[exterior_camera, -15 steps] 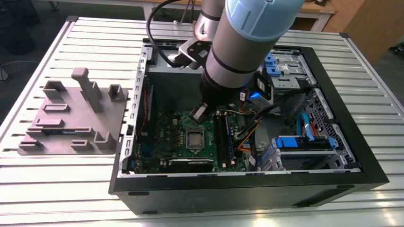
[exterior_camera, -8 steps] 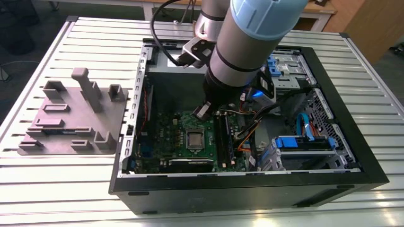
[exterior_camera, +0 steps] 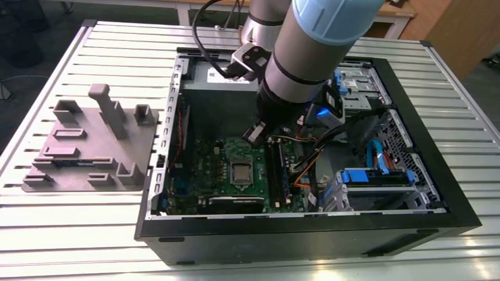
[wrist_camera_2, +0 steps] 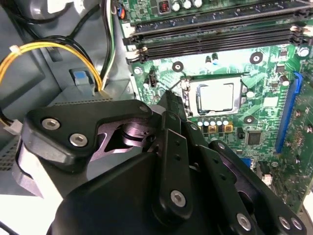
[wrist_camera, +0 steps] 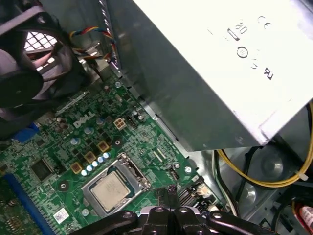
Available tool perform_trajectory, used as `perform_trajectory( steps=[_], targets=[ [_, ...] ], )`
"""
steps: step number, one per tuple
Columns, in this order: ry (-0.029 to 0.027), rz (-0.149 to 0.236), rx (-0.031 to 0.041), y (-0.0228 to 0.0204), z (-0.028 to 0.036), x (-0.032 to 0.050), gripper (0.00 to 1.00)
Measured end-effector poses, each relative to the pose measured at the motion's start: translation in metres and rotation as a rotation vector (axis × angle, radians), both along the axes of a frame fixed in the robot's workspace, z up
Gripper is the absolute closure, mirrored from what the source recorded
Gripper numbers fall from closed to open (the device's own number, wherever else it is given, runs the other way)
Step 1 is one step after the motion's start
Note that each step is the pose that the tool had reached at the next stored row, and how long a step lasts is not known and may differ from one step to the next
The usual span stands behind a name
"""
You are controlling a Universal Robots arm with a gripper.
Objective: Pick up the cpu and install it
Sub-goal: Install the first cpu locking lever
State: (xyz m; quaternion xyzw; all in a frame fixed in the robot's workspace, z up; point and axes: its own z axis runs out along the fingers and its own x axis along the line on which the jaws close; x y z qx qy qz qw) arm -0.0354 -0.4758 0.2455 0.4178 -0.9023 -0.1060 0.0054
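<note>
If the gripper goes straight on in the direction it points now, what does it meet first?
Probably the green motherboard, near the cpu already sitting in its socket. The gripper points down at it; depth is unclear.

Camera arrangement: one fixed overview, two arm-mounted close views.

The exterior view looks steeply down from above the open computer case (exterior_camera: 312, 175) on a slatted table (exterior_camera: 70, 234), taking in the arm (exterior_camera: 312, 52) and a grey fixture tray (exterior_camera: 90, 146) at the exterior view's left. Both wrist views ride close above the motherboard (wrist_camera_2: 264, 73), looking past dark gripper parts (wrist_camera_2: 171, 161). All three views share the cpu (exterior_camera: 241, 172) in its socket, seen in both wrist views (wrist_camera_2: 216, 94) (wrist_camera: 108, 190).
</note>
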Motion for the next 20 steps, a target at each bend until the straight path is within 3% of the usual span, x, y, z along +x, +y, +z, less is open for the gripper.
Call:
perform_trajectory(
  steps=[14,20],
  targets=[
    [0.0,0.0,0.0,0.0119,-0.0002,0.0071,0.9],
    [0.0,0.002,0.0,0.0147,-0.0015,0.0074,0.9]
  ],
)
